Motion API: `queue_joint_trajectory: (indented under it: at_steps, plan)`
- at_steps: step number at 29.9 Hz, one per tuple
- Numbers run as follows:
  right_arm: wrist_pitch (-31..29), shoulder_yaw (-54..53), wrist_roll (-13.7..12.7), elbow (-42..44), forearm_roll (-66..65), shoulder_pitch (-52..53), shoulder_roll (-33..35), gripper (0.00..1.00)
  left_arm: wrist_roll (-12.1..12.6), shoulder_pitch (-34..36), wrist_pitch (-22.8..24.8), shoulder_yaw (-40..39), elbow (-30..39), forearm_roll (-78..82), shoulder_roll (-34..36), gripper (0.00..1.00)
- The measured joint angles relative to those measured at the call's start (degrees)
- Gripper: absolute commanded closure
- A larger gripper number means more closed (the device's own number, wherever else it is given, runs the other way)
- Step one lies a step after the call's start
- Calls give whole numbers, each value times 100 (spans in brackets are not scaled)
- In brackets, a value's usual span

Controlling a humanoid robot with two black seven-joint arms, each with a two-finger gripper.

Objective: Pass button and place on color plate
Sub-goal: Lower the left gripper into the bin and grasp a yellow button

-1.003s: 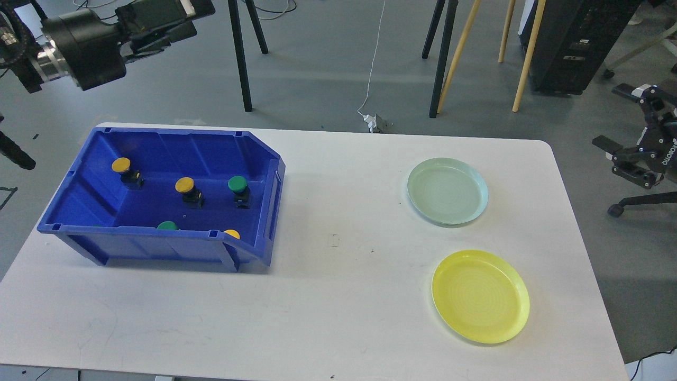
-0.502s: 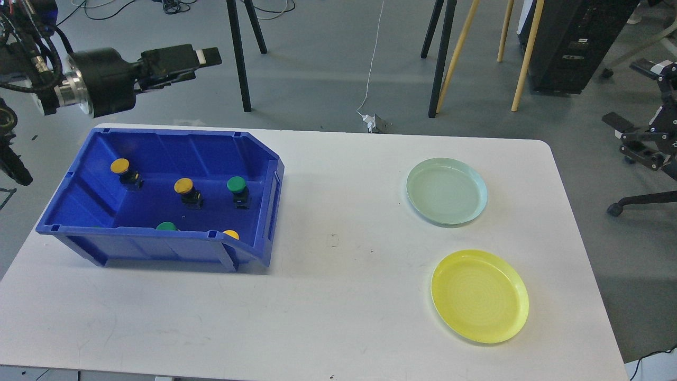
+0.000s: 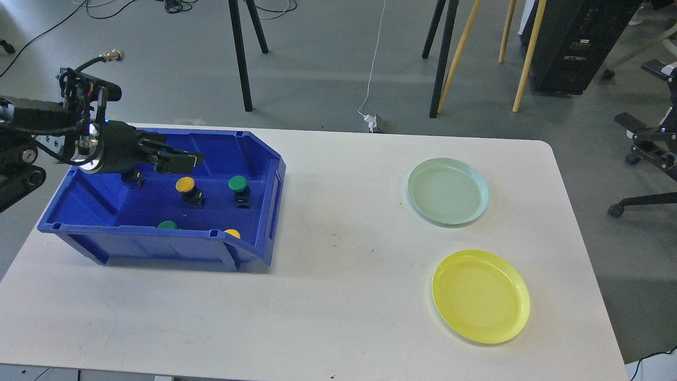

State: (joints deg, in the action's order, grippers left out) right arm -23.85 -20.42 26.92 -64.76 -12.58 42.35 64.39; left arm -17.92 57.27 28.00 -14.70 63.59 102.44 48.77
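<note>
A blue bin (image 3: 95,233) stands at the table's left. In it are a yellow button (image 3: 185,184), a green button (image 3: 237,183), and a green one (image 3: 168,225) and a yellow one (image 3: 231,233) half hidden behind the front wall. My left gripper (image 3: 182,159) is low over the bin's back left, above and just left of the yellow button. It is dark and I cannot tell its fingers apart. It hides most of another button (image 3: 132,180). A light green plate (image 3: 447,191) and a yellow plate (image 3: 481,296) lie at the right, both empty. My right gripper (image 3: 640,94) is off the table at the right edge, fingers apart.
The white table (image 3: 338,296) is bare between bin and plates. Behind the table stand tripod legs (image 3: 240,58) and wooden poles (image 3: 460,47). A black cabinet (image 3: 576,42) is at the back right.
My left gripper has come down from high behind the bin into the bin's back left, covering the far-left yellow button. The right arm has drifted right, toward the frame's edge.
</note>
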Motion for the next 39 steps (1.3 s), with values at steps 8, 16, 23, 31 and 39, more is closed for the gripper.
queue_joint_trajectory:
  at_steps: [8,16,23,31,39]
  plan:
    - [40,59,-2,-12,-21,0,12,2,24,-62,0,235,-1175,25,-935,1]
    - [178,95,-17,-39,-40,-10,0,2,-125,-289,-205,326,-2484,-41,-1749,1]
    - [200,100,-20,-54,-44,-82,-14,2,-345,-295,-400,343,-3325,-41,-2223,1]
    - [213,101,-20,-44,-55,-103,-39,2,-572,-290,-730,589,-4251,-153,-2686,1]
    - [343,100,-19,-46,-152,-104,-138,2,-598,-245,-712,601,-4256,-334,-2716,1]
